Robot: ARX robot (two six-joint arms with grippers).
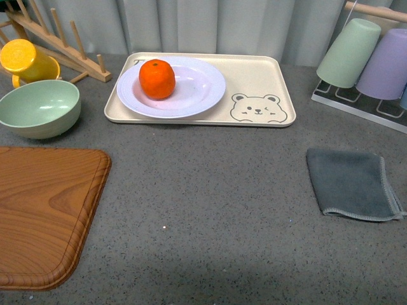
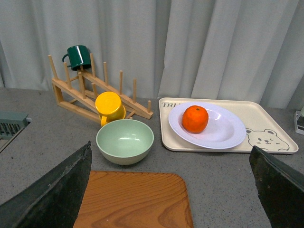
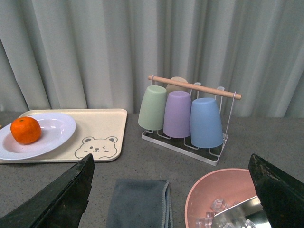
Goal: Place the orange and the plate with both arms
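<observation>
Wooden board (image 1: 44,213) at the worktop's near-left corner, both pincers spread apart and empty
Orange (image 1: 156,79) sits in the plate (image 1: 197,95) on the bear tray (image 1: 267,79) at the far edge, apparently placed

The middle of the counter (image 1: 216,210) lies bare from the near edge up to the beige bear tray (image 1: 267,76), giving a broad lane for a tool straight toward the plate (image 1: 197,95) and the orange (image 1: 157,79) sitting on its left part. On the left, the wooden board (image 1: 44,210) lies flat and low, while the green bowl (image 1: 38,108), the yellow cup (image 1: 25,60) and the wooden peg rack (image 1: 57,38) crowd the tray's left side. On the right, the folded grey cloth (image 1: 353,184) lies flat, and the cup stand (image 1: 369,63) rises beside the tray's far right corner. The curtain (image 1: 210,25) closes off the back.
</observation>
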